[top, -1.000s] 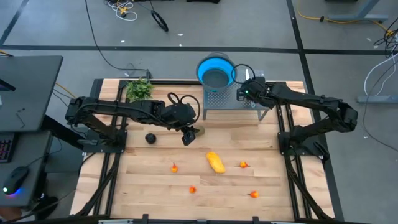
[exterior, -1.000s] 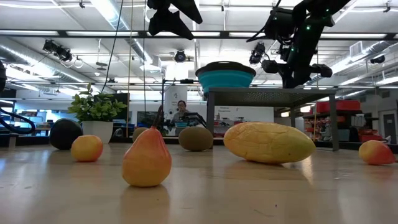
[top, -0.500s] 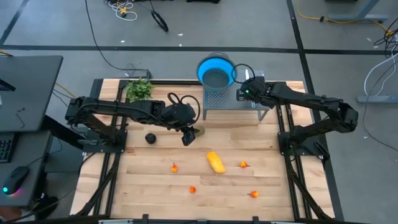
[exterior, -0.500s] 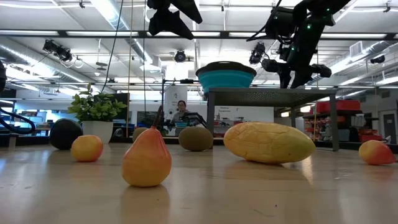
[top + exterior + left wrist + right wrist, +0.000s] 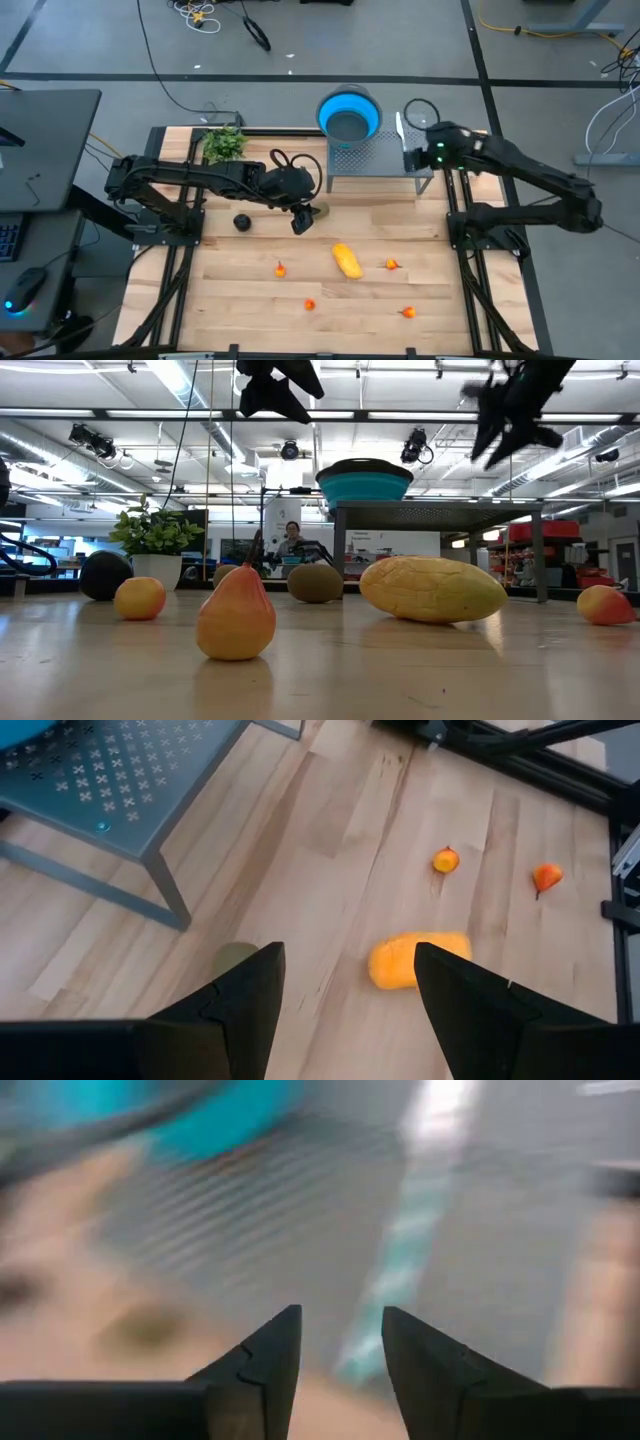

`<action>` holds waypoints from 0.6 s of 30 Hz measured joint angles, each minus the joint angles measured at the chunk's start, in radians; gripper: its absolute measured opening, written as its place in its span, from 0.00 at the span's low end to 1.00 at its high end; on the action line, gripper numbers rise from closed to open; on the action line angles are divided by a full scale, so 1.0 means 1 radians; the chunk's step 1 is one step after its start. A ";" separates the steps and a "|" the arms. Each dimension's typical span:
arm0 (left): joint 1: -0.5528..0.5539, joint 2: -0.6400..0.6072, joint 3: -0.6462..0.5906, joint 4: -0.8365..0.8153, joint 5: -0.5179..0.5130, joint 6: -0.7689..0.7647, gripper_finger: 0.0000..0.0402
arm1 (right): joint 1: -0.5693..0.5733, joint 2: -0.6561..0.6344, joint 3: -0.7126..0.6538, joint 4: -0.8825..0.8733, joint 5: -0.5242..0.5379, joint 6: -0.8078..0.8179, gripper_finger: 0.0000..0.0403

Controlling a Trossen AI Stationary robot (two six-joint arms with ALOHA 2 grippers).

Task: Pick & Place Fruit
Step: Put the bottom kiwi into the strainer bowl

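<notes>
My left gripper (image 5: pixel 305 216) is open and empty above the table's middle, high over the fruit in the low view (image 5: pixel 275 385). A brown-green oval (image 5: pixel 320 211) lies on the wood just beside and below it, showing by one finger in the left wrist view (image 5: pixel 236 958). The yellow oblong fruit (image 5: pixel 347 261) lies nearer. The dark round fruit (image 5: pixel 241 222) lies to the left. A second oval (image 5: pixel 226 573) shows only in the low view. Small orange-red fruits (image 5: pixel 281 268) (image 5: pixel 391 265) (image 5: pixel 310 304) lie near the front. My right gripper (image 5: pixel 411 160) is open and empty at the stand's right end.
A blue bowl (image 5: pixel 348 113) stands on a grey perforated stand (image 5: pixel 375 156) at the table's far edge. A pale-handled knife (image 5: pixel 399 124) lies on the stand's right part. A green sprig (image 5: pixel 224 143) sits at the far left. Bare wood lies between the scattered fruits.
My right gripper has swung quickly from over the stand beside the bowl toward the table's right edge and upward, uncovering the knife. My left gripper and the fruit have stayed where they were.
</notes>
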 joint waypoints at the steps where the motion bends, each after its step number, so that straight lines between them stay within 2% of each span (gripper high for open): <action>1: 0.000 0.000 0.000 -0.011 0.002 0.001 0.58 | 0.019 -0.018 0.015 0.001 -0.095 -0.028 0.37; 4: 0.000 0.000 0.000 -0.067 0.017 0.018 0.58 | 0.123 -0.043 0.049 0.003 -0.366 -0.086 0.36; 6: 0.000 0.000 0.000 -0.124 0.019 0.026 0.58 | 0.241 -0.042 0.051 0.000 -0.473 -0.111 0.35; 7: 0.000 0.000 0.000 -0.159 0.020 0.027 0.58 | 0.306 -0.035 0.048 -0.001 -0.489 -0.119 0.34; 11: 0.000 -0.001 -0.006 -0.332 0.028 0.028 0.58 | 0.564 0.029 0.023 -0.002 -0.493 -0.084 0.33; 14: 0.000 -0.002 -0.060 -0.385 0.095 0.016 0.58 | 0.697 0.098 0.000 -0.029 -0.471 -0.006 0.33; 16: -0.010 -0.002 -0.126 -0.351 0.132 0.013 0.58 | 0.756 0.136 -0.022 -0.043 -0.432 0.035 0.33; 18: -0.030 -0.002 -0.221 -0.228 0.137 0.012 0.58 | 0.804 0.156 -0.049 -0.039 -0.374 0.071 0.33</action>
